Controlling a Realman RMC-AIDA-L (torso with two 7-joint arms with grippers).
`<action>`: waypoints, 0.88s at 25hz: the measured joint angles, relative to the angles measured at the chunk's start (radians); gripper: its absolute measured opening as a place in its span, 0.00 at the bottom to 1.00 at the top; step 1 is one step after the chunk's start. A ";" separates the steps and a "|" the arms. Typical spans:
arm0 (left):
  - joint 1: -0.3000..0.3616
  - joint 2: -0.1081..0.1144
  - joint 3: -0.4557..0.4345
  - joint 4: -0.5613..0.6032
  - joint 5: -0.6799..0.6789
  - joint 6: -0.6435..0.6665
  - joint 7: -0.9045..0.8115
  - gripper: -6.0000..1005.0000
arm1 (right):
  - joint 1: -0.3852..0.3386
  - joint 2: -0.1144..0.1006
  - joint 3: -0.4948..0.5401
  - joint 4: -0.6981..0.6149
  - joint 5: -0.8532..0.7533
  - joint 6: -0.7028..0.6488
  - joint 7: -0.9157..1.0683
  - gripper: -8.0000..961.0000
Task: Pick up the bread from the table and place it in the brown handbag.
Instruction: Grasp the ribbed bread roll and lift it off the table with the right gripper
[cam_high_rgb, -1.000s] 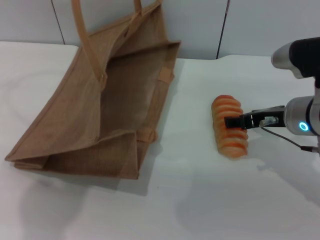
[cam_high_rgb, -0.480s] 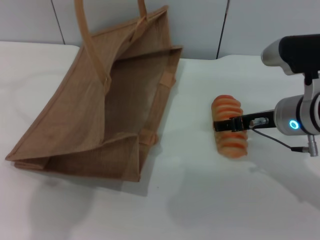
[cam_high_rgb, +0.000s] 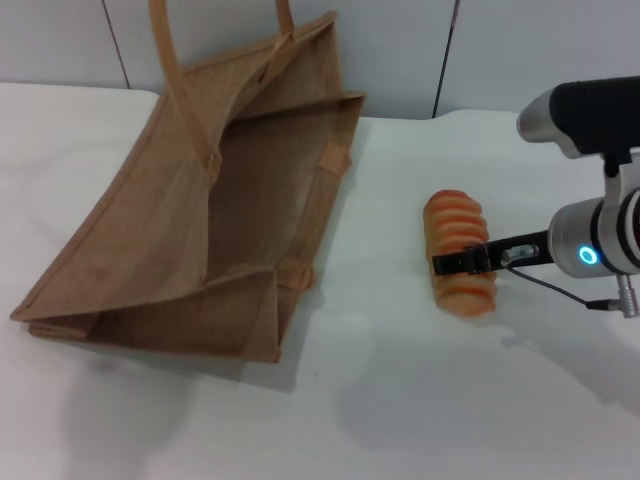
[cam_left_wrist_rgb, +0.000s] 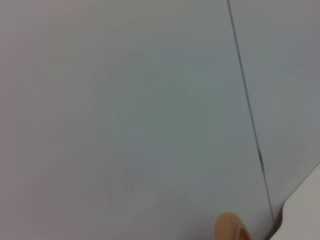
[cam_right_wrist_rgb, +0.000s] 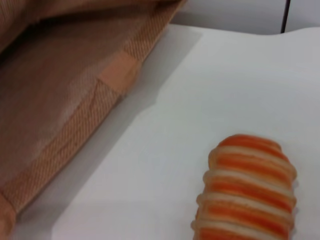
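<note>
The right tool (cam_high_rgb: 462, 263) is reaching across the bread (cam_high_rgb: 460, 253) lying on the white desk (cam_high_rgb: 400, 400), its grip impossible to tell, and risking nudging the glossy loaf away from the brown handbag (cam_high_rgb: 200, 220).

Bright, even overhead light; soft shadows on tabletop (cam_high_rgb: 400, 420) beside brown handbag (cam_high_rgb: 200, 230) and under right arm. Right wrist view soft-focus up close; bread (cam_right_wrist_rgb: 247, 192) slightly blurred.
</note>
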 joint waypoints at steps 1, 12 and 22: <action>-0.002 -0.001 0.000 0.000 0.003 0.000 -0.001 0.18 | 0.005 0.000 -0.001 0.007 0.000 0.001 -0.001 0.92; -0.013 -0.003 0.000 0.012 0.005 -0.001 -0.003 0.19 | 0.063 0.001 -0.008 0.110 -0.001 -0.006 -0.020 0.91; -0.016 -0.003 0.000 0.014 0.005 -0.001 -0.003 0.20 | 0.059 0.000 0.004 0.074 0.005 0.015 -0.041 0.86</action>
